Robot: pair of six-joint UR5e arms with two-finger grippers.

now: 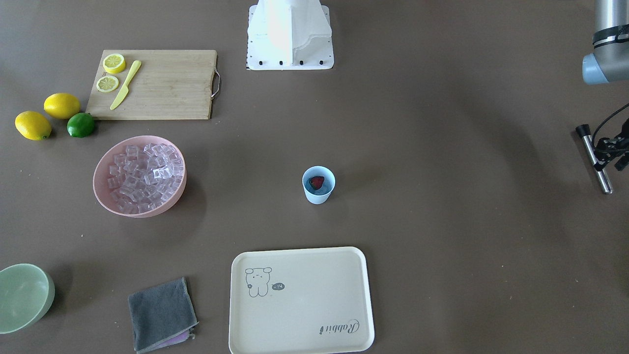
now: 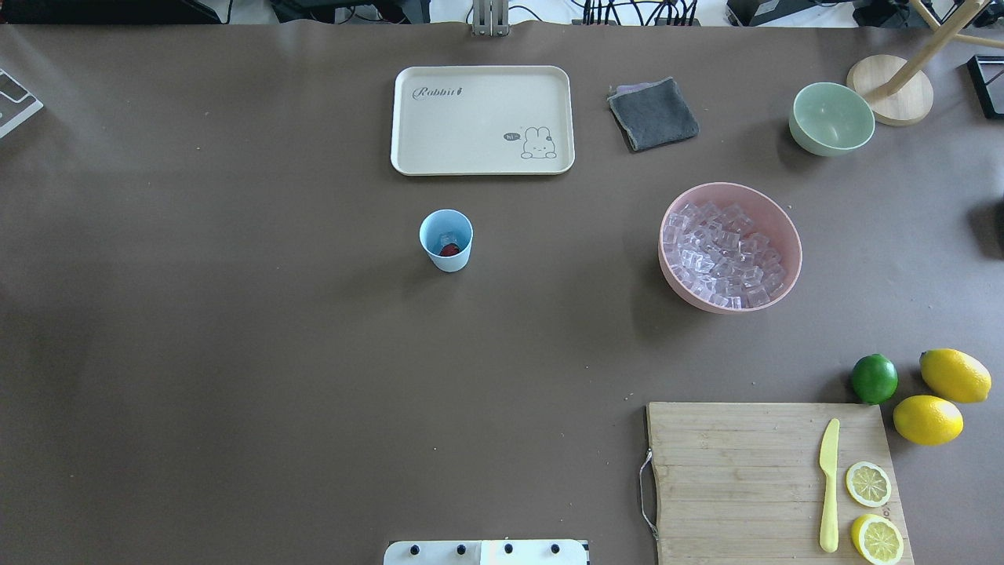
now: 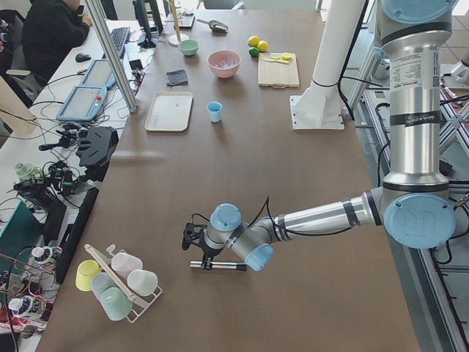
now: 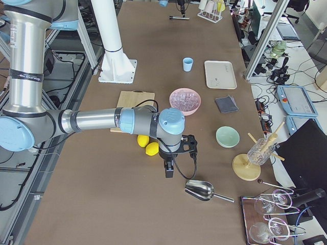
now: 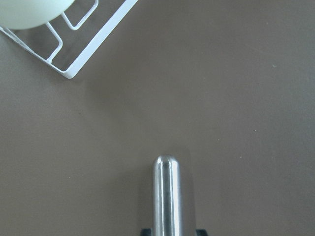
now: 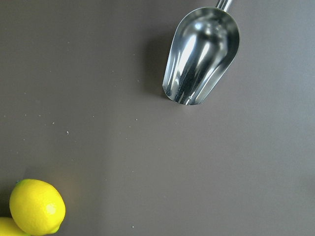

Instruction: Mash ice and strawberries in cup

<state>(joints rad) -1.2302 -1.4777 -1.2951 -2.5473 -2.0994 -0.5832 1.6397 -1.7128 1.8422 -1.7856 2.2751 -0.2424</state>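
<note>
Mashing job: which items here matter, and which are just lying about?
Job: cup, strawberry inside it, ice in pink bowl, metal rod.
Lying about: tray, grey cloth, green bowl, cutting board, knife, lemons, lime, scoop.

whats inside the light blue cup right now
Inside the cup sits one red strawberry, with at least one clear ice cube beside it. The strawberry covers part of the cup's floor, so any more ice beneath it cannot be seen.
</note>
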